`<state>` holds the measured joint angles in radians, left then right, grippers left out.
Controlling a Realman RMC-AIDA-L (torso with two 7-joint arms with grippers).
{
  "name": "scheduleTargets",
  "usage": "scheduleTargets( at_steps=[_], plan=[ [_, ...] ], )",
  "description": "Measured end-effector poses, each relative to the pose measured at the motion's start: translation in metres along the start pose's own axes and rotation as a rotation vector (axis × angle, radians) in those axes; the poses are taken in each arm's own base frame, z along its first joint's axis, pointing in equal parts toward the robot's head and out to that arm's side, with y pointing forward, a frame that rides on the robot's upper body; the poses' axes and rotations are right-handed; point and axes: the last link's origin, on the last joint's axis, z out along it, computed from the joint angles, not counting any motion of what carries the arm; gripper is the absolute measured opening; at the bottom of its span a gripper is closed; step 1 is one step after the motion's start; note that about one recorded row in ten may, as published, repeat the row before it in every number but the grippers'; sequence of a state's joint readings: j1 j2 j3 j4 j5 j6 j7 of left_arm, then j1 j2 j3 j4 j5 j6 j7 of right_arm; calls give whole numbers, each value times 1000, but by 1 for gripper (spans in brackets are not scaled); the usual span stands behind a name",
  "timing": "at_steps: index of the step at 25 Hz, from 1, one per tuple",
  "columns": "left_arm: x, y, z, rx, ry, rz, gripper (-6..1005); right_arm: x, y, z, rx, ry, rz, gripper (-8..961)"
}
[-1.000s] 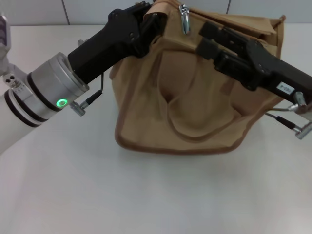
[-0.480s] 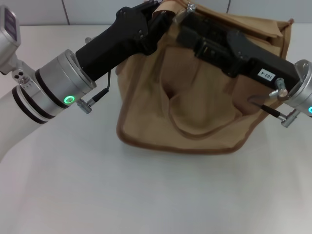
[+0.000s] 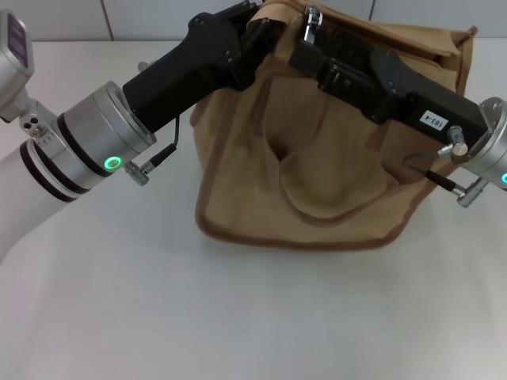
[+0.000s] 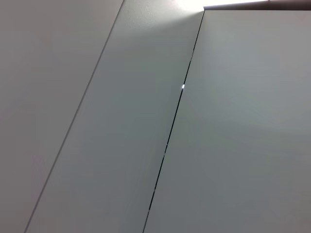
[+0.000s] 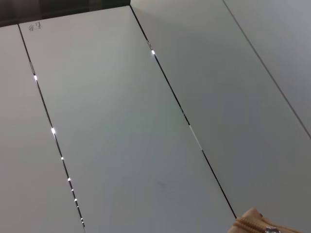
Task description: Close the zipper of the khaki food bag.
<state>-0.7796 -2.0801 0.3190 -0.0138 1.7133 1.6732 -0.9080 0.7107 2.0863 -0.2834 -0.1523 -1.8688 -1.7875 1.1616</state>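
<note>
The khaki food bag [image 3: 317,158] stands on the table [image 3: 238,317], with both pincers at its top.

Khaki food bag [image 3: 317,182]: boxy canvas tote w/ darker brown edge trim, standing on the white table, front face toward the head cam, upper part leaning slightly. Looped handle hangs slack down the front panel, btwn two wide strap patches. Top left corner looks pinched & lifted; the top panel rises toward the back on the right.

Zipper [image 3: 310,21]: runs along the top panel. Silver metal pull tab sits near the bag's top left end, upright, catching light. How far it's closed — can't tell from the head view. Right wrist view shows a tan zipper end w/ bit of silver [image 5: 265,226] at frame edge.
</note>
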Motion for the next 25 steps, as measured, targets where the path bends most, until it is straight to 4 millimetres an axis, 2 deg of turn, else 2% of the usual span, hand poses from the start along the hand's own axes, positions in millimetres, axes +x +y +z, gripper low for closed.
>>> scheduleTargets(
  at_steps=[4, 9, 21, 25],
  plan=[
    [0, 0, -1, 0, 2, -1, 64, 0, 0, 0, 5, -10, 6, 680],
    [0, 1, -1, -1, 3, -2, 65, 3, -2, 1, 26, -13, 14, 493],
    [-1, 1, -3, 3, 7, -6, 67, 5, -4, -4, 59, -19, 23, 249],
    [-1, 2, -7, 12, 16, -9, 67, 5, -5, -12, 87, -32, 23, 29]
  ],
)
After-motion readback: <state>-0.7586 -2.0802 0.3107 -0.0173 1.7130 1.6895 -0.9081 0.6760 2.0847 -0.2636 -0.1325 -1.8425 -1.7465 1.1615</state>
